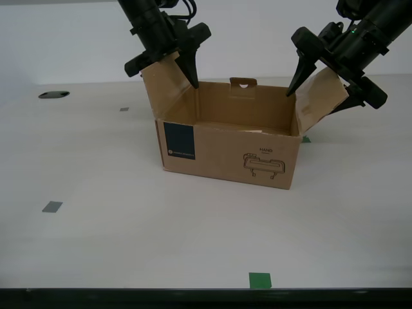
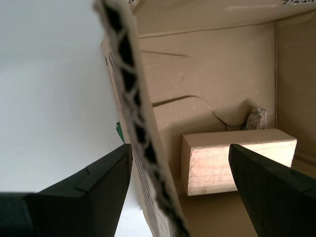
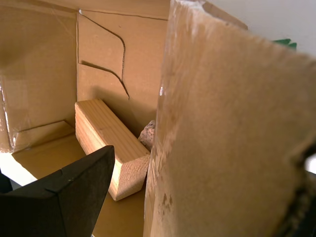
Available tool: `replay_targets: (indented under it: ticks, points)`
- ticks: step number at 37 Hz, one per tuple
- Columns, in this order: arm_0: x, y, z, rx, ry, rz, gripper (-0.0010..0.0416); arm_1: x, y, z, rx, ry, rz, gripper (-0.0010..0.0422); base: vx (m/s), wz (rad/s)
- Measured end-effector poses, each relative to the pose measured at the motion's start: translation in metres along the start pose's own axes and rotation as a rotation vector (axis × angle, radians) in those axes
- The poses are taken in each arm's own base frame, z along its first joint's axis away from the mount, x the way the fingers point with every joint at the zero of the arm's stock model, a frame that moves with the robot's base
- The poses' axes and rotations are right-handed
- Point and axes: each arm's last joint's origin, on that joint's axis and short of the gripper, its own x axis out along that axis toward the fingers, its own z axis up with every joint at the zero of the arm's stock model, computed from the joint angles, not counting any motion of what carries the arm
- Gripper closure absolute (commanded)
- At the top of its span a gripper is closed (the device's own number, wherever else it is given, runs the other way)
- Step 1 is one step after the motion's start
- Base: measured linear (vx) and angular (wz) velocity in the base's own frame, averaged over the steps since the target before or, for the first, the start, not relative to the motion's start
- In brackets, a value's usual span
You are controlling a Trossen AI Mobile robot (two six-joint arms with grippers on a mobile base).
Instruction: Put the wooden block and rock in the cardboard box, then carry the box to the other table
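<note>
Cardboard box [image 1: 228, 151] holding wooden block [image 2: 237, 160] and rock [image 2: 256, 118], each side flap between one tool's spread jaws.

Looks like a robotics lab: bare white wall [image 1: 64, 38], plain pale counter [image 1: 129, 244] dotted with grey and green tape squares [image 1: 260, 280].

Matt corrugated cardboard box [image 1: 228, 145], pale grainy wooden block [image 2: 232, 160], rough rock [image 2: 256, 119].

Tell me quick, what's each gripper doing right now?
My first gripper: astride a side flap of the cardboard box; grip cannot be told.
My second gripper: open, straddling the other flap.
</note>
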Motion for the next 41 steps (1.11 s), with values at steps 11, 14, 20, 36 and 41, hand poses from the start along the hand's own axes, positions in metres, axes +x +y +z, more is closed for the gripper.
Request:
replay_targets:
  ticks: [11, 14, 20, 36, 41]
  points:
    - [0.0011, 0.0031, -0.0005, -0.014, -0.005, 0.005, 0.0051, 0.0005, -0.0004, 0.0020, 0.009, -0.020, -0.001, 0.0149, 0.000, 0.000]
    - [0.0010, 0.0038, -0.0012, -0.014, -0.001, 0.004, 0.0051, 0.0005, 0.0000, 0.0022, 0.010, -0.023, 0.013, 0.0149, 0.000, 0.000]
    - [-0.0002, 0.0050, -0.0018, -0.013, -0.001, 0.008, 0.0051, 0.0002, 0.0009, 0.0021, 0.010, -0.024, 0.048, 0.0149, 0.000, 0.000]
    - [-0.0004, 0.0078, -0.0029, -0.010, 0.032, 0.095, 0.0051, 0.0001, 0.0006, 0.0029, 0.013, -0.032, 0.047, 0.0164, 0.000, 0.000]
    - [-0.0004, 0.0077, -0.0028, -0.009, 0.032, 0.095, 0.0055, 0.0001, 0.0006, 0.0030, 0.014, -0.034, 0.047, 0.0200, 0.000, 0.000]
